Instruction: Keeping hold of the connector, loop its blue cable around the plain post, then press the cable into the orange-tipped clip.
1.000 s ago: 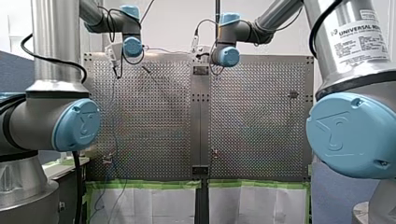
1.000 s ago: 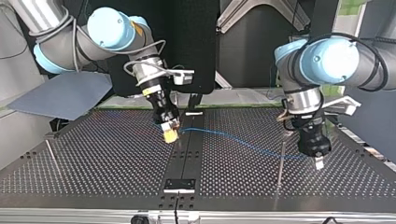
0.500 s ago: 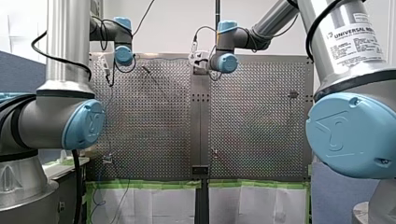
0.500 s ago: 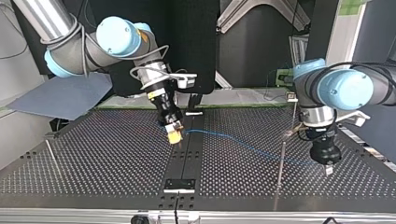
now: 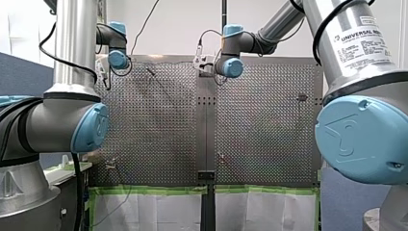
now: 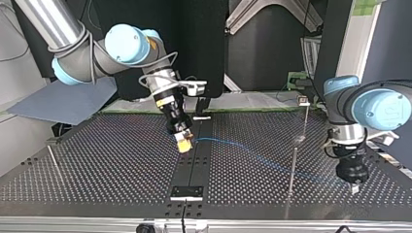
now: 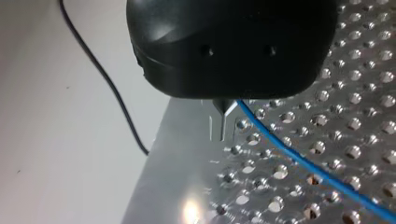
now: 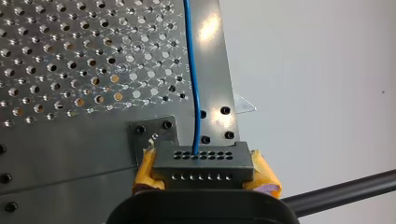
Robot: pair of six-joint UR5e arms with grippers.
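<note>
Over the table (image 6: pixel 97 160), your right jaws clamp the one connector (image 8: pixel 202 164); one cable (image 8: pixel 192 93); left jaws hidden, can't tell

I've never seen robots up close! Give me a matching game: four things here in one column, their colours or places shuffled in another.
1 connector
2 cable
3 pads of my right gripper
4 my left gripper

A yellow
B black, at the top view's right
C blue
D grey, clamped between the pads

Pairs: 1-D, 2-C, 3-A, 4-B.
</note>
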